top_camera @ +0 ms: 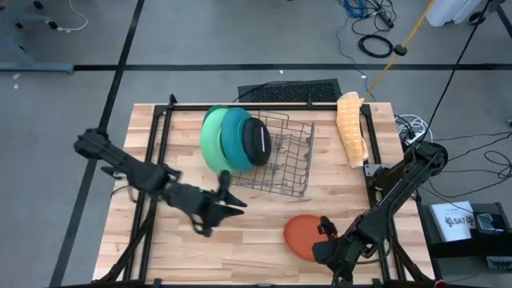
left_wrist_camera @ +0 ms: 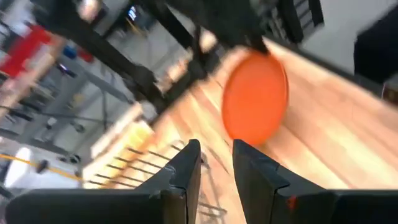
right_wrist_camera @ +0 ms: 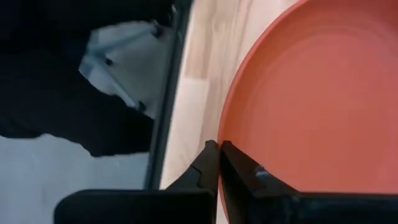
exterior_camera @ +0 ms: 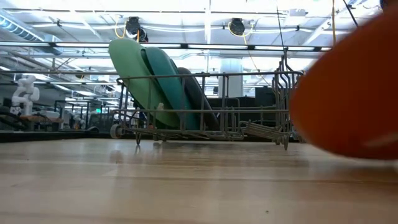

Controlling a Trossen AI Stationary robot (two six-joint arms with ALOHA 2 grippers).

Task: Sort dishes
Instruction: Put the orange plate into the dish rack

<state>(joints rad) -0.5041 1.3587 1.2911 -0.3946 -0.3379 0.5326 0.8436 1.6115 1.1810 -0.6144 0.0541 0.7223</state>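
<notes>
Wooden surface (top_camera: 160, 240) ahead: I have the right pincer (top_camera: 326, 237) pinching the orange-red plate's (top_camera: 302, 234) rim at the near edge. Left pincer (top_camera: 237, 200) moves beside the rack (top_camera: 284, 160), fingers narrowly parted. Next I'd carry the plate rackward, beside three racked dishes.
</notes>
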